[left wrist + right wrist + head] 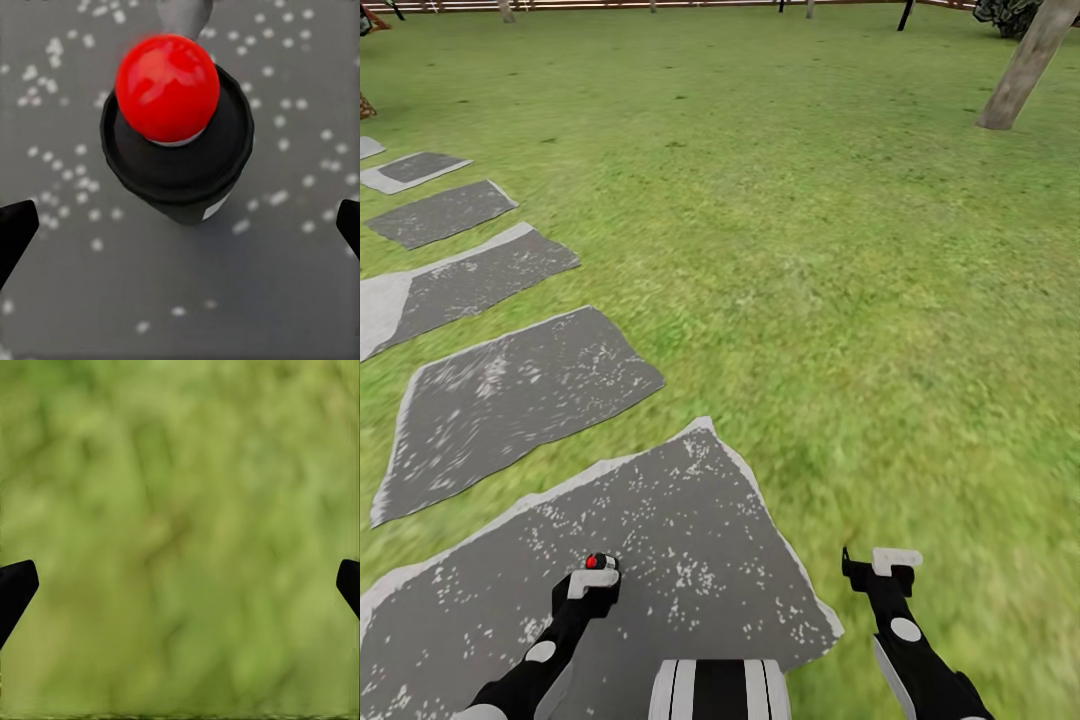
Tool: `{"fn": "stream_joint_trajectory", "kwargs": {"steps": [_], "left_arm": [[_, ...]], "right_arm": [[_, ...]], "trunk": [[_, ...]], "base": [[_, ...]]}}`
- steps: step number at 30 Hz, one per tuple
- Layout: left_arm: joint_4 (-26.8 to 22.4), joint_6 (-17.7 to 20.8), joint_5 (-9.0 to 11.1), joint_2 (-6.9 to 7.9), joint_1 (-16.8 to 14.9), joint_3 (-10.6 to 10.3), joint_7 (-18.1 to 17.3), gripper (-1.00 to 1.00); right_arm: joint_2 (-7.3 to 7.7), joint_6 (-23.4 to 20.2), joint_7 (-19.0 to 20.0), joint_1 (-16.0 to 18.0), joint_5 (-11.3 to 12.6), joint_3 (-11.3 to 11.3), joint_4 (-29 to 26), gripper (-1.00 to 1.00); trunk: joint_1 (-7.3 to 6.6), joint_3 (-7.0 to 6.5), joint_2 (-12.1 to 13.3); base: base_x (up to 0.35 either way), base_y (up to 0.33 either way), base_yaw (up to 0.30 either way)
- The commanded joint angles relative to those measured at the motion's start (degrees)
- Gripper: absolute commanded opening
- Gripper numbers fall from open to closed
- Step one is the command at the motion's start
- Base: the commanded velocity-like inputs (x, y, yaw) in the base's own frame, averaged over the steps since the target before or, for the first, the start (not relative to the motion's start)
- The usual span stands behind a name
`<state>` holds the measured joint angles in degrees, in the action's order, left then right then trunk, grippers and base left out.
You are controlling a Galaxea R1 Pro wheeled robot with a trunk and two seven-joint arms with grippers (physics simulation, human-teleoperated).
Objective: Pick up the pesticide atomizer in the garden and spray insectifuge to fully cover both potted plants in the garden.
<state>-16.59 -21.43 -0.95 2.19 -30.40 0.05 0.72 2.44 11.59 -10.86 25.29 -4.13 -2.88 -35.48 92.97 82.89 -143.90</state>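
Black cylindrical atomizer bottle with round red top [177, 127] upright on speckled grey stepping stone [690, 540], below left gripper [593, 578], jaws apart around it, not touching. Right gripper [180, 585] over green lawn [860, 250], jaws apart, empty. No readable label.

Lawn [840, 250] w/ grey stepping stones [510, 395]; atomizer [176, 127] apparently upright on nearest stone.

The pesticide atomizer [178, 146] is black with a glossy red ball top, sitting between the black tips of the left gripper [596, 574]. Below it, the stepping stone [690, 540] is dark grey, speckled white, pale-edged. Under the right gripper [880, 568], black with white patches, the lawn [920, 300] is mottled green.
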Motion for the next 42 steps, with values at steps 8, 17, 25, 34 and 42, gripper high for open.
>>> {"fn": "stream_joint_trajectory", "kwargs": {"steps": [8, 17, 25, 34, 42], "left_arm": [[-2.18, -0.11, -0.1, 0.01, -0.01, -0.3, 0.07, 1.0], [-1.98, -0.1, -0.1, 0.01, -0.01, -0.31, 0.07, 1.0], [-2.28, -0.01, -0.1, 0.01, -0.01, -0.23, 0.07, 1.0], [-2.3, 0.07, -0.1, 0.09, -0.01, -0.08, 0.09, -1.0], [-2.39, -0.01, -0.1, 0.08, -0.01, -0.19, 0.08, -1.0]], "right_arm": [[-0.06, 0.19, -0.19, 0.03, -0.35, -0.03, 1.8, 1.0], [-0.06, 0.19, -0.19, 0.03, -0.35, -0.02, 1.82, 1.0], [-0.06, 0.19, -0.17, 0.03, -0.35, -0.02, 1.82, 1.0], [-0.06, 0.19, -0.18, 0.03, -0.35, -0.03, 1.82, 1.0], [-0.06, 0.19, -0.18, 0.03, -0.35, -0.02, 1.82, 1.0]], "trunk": [[-0.01, -0.14, -0.01], [-0.01, -0.15, -0.01], [-0.01, -0.15, -0.01], [-0.01, -0.15, -0.01], [-0.01, -0.15, -0.01]], "base": [[0.0, 0.0, 0.0], [0.0, 0.0, 0.0], [0.0, 0.0, 0.0], [0.0, 0.0, 0.0], [0.0, 0.0, 0.0]]}}
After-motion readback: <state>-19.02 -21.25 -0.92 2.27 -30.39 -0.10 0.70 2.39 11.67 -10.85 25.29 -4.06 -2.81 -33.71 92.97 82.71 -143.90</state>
